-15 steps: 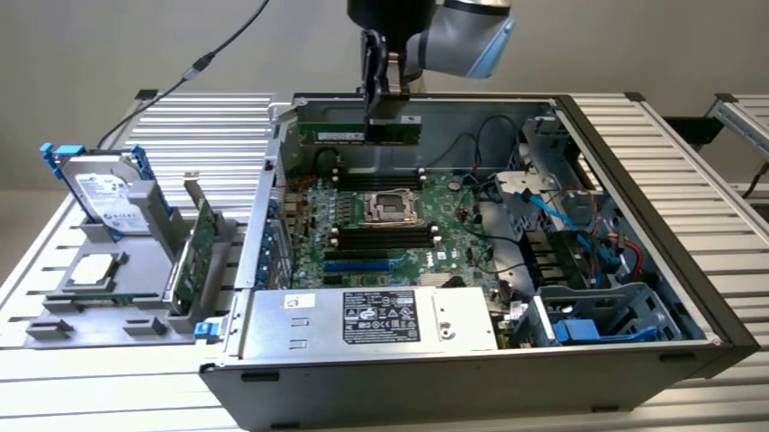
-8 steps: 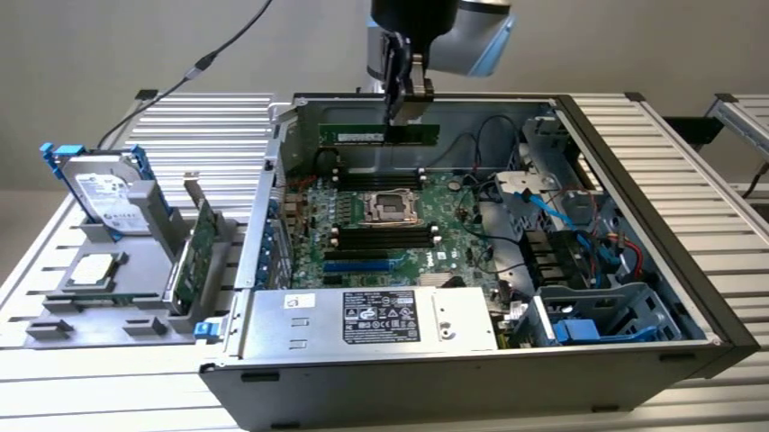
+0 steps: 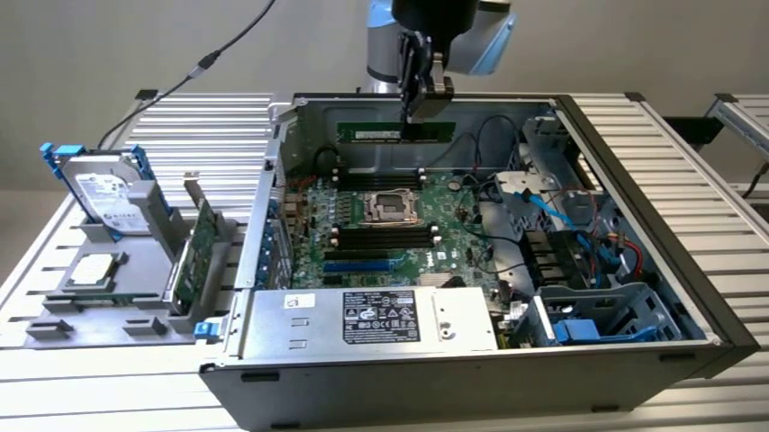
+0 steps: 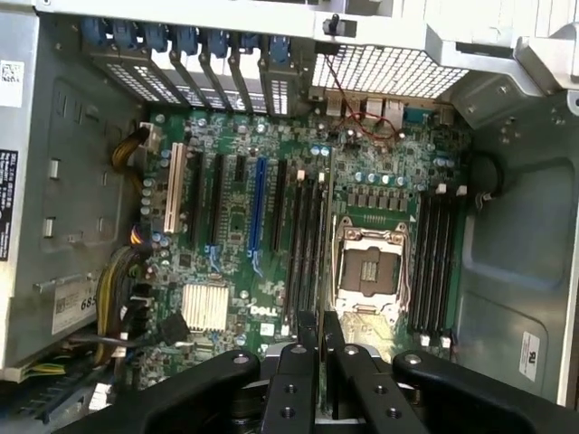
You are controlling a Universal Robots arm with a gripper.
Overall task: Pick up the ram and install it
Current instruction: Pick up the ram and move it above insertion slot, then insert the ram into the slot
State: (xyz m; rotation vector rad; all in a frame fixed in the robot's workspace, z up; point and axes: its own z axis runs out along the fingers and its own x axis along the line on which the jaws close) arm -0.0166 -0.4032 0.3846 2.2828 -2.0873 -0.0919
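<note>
Ram (image 3: 382,132): narrow green stick, gripped level in the closed claw (image 3: 423,112), raised clear above the motherboard (image 3: 360,236), inside the open computer case (image 3: 673,234) housing that motherboard.

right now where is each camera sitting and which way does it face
exterior view: off the arm, raised outside the open grey metal computer case, looking down into it past the silver power supply; the arm's tool grips the thin green ram stick.
wrist view: on the wrist, looking down at the large green motherboard; black tool fingers show.
shared: the motherboard and its silver processor socket.
</note>
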